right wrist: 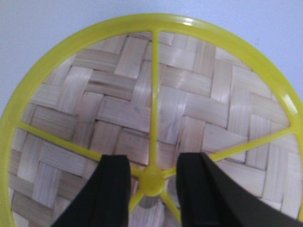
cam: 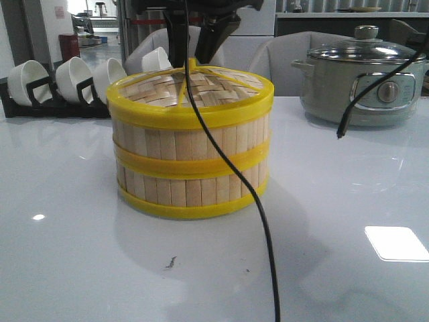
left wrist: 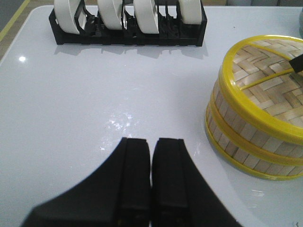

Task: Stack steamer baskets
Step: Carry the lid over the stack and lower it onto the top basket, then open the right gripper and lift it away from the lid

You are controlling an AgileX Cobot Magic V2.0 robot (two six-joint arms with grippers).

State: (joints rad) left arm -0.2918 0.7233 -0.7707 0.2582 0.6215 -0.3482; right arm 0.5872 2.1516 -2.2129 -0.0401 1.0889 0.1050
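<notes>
Table [cam: 67, 221] carries my two baskets [cam: 191, 164], stacked mid-table under a woven lid [cam: 194, 90]. Right gripper [right wrist: 152, 182] hangs over it, jaws apart astride the knob [right wrist: 152, 182]. Left gripper [left wrist: 151, 177] hovers nearby, jaws together.

A glossy white table [cam: 67, 201] mirrors a ceiling light. Behind it stand grey padded chairs [cam: 285, 60]; a dark counter [cam: 335, 23] runs along the wall behind the chairs.
</notes>
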